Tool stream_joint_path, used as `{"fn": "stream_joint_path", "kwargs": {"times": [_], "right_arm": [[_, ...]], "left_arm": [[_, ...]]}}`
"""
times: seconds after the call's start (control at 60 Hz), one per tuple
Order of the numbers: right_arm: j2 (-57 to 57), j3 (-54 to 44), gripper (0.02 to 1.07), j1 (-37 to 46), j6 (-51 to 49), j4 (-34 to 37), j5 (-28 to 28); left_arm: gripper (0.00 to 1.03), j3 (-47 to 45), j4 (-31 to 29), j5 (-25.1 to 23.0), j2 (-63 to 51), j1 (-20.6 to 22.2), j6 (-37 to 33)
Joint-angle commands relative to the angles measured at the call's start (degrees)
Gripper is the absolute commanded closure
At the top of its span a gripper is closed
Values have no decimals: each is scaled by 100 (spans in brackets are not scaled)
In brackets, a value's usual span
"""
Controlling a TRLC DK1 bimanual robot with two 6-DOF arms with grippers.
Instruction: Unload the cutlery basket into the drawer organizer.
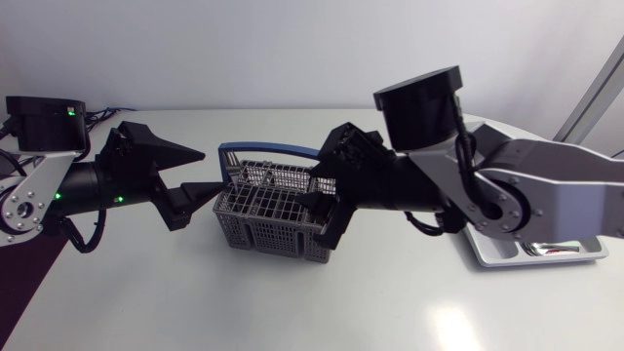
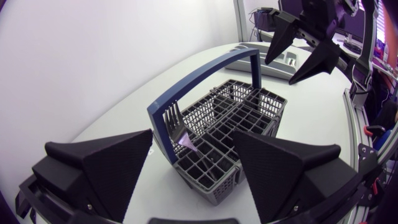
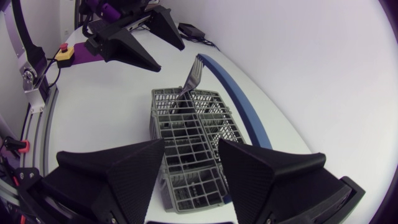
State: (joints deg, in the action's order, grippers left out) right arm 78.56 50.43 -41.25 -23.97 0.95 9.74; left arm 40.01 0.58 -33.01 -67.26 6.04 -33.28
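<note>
One fork (image 2: 180,127) stands in basket (image 1: 268,234) — left gripper (image 1: 216,169) & right gripper (image 3: 191,144) spread, empty; off-centre pinch could tip basket w/ it.

The cutlery basket (image 1: 276,216) is a grey plastic lattice box split into small compartments. It stands upright on the desk between the left end effector (image 1: 216,171) and the right end effector (image 1: 317,190), with one short end just ahead of each. Its blue hoop handle (image 1: 268,149) runs along one long side. A silver fork (image 2: 176,118) stands in it, tines up and leaning a little, in a compartment at the end nearest the left end effector and farthest from the right one. The drawer organizer (image 1: 487,255) is a pale shallow tray well behind the right end effector. Silvery cutlery (image 1: 544,250) lies in it; what kind is unclear.
</note>
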Motion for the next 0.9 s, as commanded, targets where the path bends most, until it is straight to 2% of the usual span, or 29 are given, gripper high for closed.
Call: {"fn": "stream_joint_path", "kwargs": {"times": [0.0,0.433,0.717,0.883], "right_arm": [[300,168,43,-181,322,-209,-121],[1724,757,44,-621,832,-1413,-376],[2365,1258,44,-691,832,-1774,-499],[2664,1416,44,-805,806,-2055,-930]], "left_arm": [[15,-160,56,-161,-85,-77,-126],[15,-283,267,-548,-296,-455,-267],[15,-301,487,-935,-577,-789,-337],[15,-283,610,-1014,-718,-868,-337]]}}
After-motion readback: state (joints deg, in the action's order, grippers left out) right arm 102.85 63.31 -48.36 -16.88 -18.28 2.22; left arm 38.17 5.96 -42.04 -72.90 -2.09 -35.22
